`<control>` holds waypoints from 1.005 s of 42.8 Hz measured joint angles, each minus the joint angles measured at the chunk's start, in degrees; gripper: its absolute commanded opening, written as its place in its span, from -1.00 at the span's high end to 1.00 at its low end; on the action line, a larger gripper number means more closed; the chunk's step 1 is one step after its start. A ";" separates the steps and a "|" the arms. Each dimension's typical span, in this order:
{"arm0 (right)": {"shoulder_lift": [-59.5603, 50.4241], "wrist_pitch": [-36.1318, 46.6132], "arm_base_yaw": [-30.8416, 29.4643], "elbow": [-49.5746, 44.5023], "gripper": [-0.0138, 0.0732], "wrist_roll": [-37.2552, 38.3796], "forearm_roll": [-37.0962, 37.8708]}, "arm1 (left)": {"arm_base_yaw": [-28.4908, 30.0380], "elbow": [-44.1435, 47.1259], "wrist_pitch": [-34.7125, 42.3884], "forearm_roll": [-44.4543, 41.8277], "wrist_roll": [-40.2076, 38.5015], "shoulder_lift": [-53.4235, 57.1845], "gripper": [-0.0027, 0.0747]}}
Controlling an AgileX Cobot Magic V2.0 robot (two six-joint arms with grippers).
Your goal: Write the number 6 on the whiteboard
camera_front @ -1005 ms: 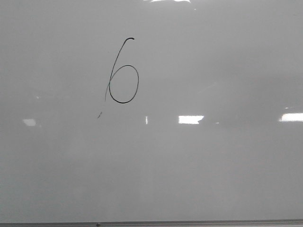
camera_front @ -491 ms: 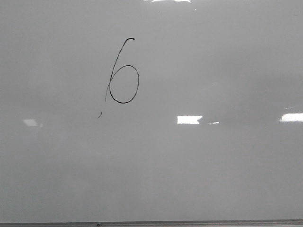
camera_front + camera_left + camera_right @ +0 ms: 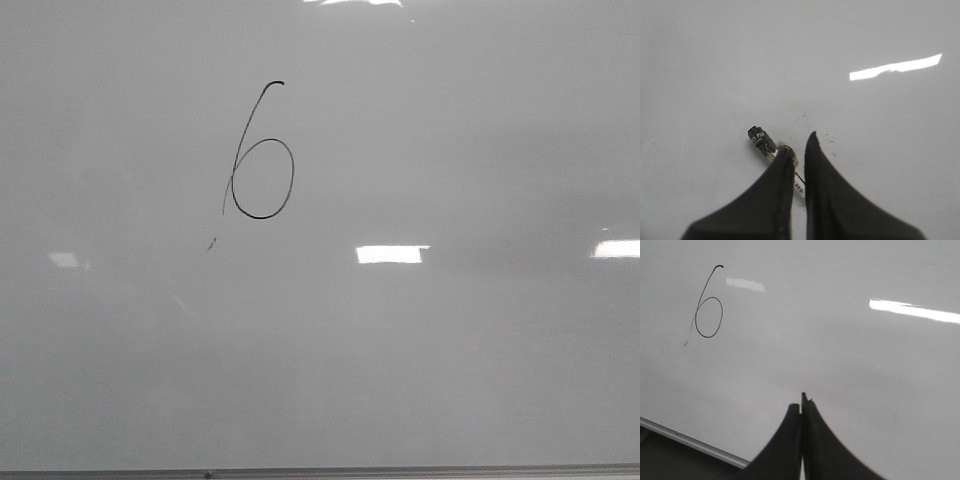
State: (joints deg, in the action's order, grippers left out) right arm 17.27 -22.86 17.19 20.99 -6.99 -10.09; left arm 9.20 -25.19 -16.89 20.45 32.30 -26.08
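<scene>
I see the whiteboard (image 3: 450, 350) as smooth and glossy, mirroring lights; my left gripper (image 3: 799, 150) fingers (image 3: 830, 200) look matt black.

My left gripper (image 3: 799, 150) clamps its two dark fingers (image 3: 825, 190) on a marker (image 3: 771, 149), tips narrowly apart. My right gripper (image 3: 801, 407) holds nothing, fingers pressed flat together.

The bright reflection (image 3: 392, 254) on the whiteboard (image 3: 480, 380) slides left — it sat further right a second ago. A smaller glint beside it (a thin vertical sliver) has gone.
</scene>
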 measured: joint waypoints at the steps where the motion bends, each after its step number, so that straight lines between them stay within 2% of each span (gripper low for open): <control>1: -1.12 0.11 0.00 -0.43 0.82 0.10 0.10 | 0.00 0.64 -0.63 0.00 0.00 2.23 0.98; 9: -10.83 0.23 0.00 -2.54 0.82 0.33 0.10 | 0.00 4.98 -6.67 0.00 0.00 15.76 0.98; 17: -14.22 1.25 0.00 -2.88 0.82 0.33 0.10 | 0.00 5.74 -8.00 0.00 0.00 24.48 0.98; 43: -14.22 1.62 0.00 -2.88 0.82 0.33 0.10 | 0.00 5.74 -8.43 0.00 0.00 25.42 0.98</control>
State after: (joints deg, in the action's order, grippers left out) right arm 3.06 -21.24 17.19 18.11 -6.66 -9.99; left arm 9.20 -19.45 -25.32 20.45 32.30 -0.66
